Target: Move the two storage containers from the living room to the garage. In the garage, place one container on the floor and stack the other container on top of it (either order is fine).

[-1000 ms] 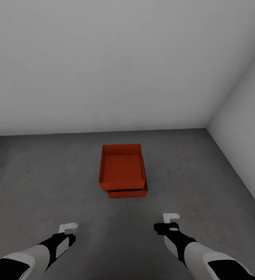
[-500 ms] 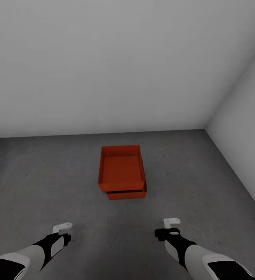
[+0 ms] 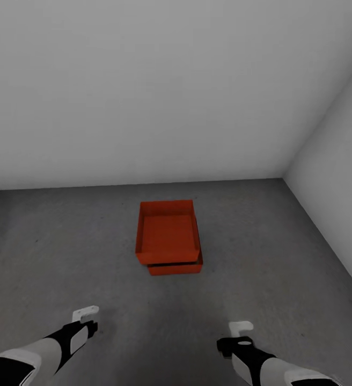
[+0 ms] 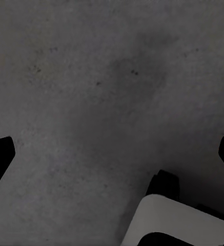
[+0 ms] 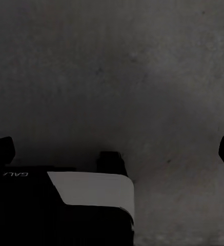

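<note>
Containers stacked on the garage floor, both arms low and apart from them.

The upper storage container (image 3: 168,231) sits on the lower storage container (image 3: 175,267), slightly askew so the lower one's near edge and right corner peek out; the pair stands at the centre of the frame on the dark grey floor (image 3: 272,252), short of the pale back wall (image 3: 160,91), with a side wall (image 3: 339,182) at right. The left gripper (image 3: 85,312) shows at lower left and the right gripper (image 3: 240,326) at lower right, both empty; in the wrist views each one's dark fingertips sit at opposite edges, spread wide over bare concrete.
</note>
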Robot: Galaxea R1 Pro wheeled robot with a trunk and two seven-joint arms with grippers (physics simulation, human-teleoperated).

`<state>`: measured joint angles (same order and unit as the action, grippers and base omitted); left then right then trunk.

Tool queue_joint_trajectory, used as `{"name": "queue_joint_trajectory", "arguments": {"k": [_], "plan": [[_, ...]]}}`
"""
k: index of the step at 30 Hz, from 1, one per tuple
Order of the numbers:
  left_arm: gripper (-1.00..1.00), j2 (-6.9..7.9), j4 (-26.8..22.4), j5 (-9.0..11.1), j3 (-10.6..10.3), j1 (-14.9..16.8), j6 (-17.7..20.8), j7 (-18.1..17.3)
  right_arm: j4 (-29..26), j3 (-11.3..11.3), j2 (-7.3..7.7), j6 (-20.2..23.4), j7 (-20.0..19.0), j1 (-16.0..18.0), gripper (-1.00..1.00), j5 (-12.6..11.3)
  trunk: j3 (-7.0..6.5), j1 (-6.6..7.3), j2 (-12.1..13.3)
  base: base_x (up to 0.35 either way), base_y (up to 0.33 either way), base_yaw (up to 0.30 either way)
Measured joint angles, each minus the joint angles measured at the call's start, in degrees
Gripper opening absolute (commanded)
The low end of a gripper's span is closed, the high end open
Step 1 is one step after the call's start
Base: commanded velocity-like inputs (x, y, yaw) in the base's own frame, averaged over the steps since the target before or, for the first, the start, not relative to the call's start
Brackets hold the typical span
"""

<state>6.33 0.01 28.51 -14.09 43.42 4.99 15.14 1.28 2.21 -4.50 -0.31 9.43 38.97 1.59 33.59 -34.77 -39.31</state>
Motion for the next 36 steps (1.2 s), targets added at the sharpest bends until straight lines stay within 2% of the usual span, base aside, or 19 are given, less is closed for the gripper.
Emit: {"name": "queue_joint_trajectory", "arguments": {"k": [7,10,12,16,17,21,24,26,33,36], "plan": [[1.00,0.07,0.0,0.0,0.0,-1.7,-0.1,0.0,0.3,0.1,1.64,-0.1,0.6,-4.8,1.00,0.0,0.00,0.00,0.0,0.000,0.000,0.000],[1.00,0.15,0.0,0.0,0.1,-3.8,-0.1,0.0,0.3,0.0,2.45,-1.7,0.7,-9.6,1.00,-0.1,0.01,0.00,0.0,0.000,0.000,0.000],[1.00,0.17,0.0,0.0,0.0,-5.3,-0.2,0.0,0.3,0.1,2.64,-3.3,0.8,-11.5,1.00,-0.1,0.00,0.00,0.0,0.000,0.000,-0.003],[1.00,0.11,0.0,0.0,0.1,-8.3,-0.2,-0.1,0.3,0.1,2.97,-4.9,0.8,-13.0,1.00,-0.2,-0.13,0.00,0.0,0.000,0.000,-0.063],[1.00,0.11,0.0,0.0,0.1,-10.0,-0.2,-0.1,0.4,0.1,3.25,-5.2,0.8,-13.5,1.00,-0.2,-0.19,0.00,0.0,0.000,0.000,-0.097],[1.00,0.09,0.0,0.0,0.0,-13.3,-1.1,0.0,0.4,0.1,4.44,-5.4,0.5,-13.9,1.00,-0.4,-0.48,0.00,0.0,0.000,0.000,-0.124],[1.00,0.07,0.0,0.0,0.0,-15.3,-2.9,0.0,0.4,0.1,4.86,-5.4,0.3,-14.5,1.00,-0.5,-0.71,0.00,0.0,0.000,0.000,-0.143],[1.00,-0.17,0.0,-0.1,0.0,-17.6,-5.4,0.0,0.4,0.0,5.17,-5.4,0.0,-17.1,1.00,-0.6,-0.86,0.00,0.0,0.000,0.000,-0.149],[1.00,-0.50,-0.2,-0.6,-0.1,-18.8,-6.4,0.0,0.4,0.1,5.57,-5.8,-0.2,-22.4,1.00,-0.2,-1.42,0.00,0.0,0.000,0.000,-0.139],[1.00,-1.25,-0.3,-0.6,-0.1,-18.9,-6.7,0.0,0.4,0.1,5.50,-6.0,-0.9,-23.0,1.00,-0.1,-1.69,0.00,0.0,0.000,0.000,-0.076]]}}
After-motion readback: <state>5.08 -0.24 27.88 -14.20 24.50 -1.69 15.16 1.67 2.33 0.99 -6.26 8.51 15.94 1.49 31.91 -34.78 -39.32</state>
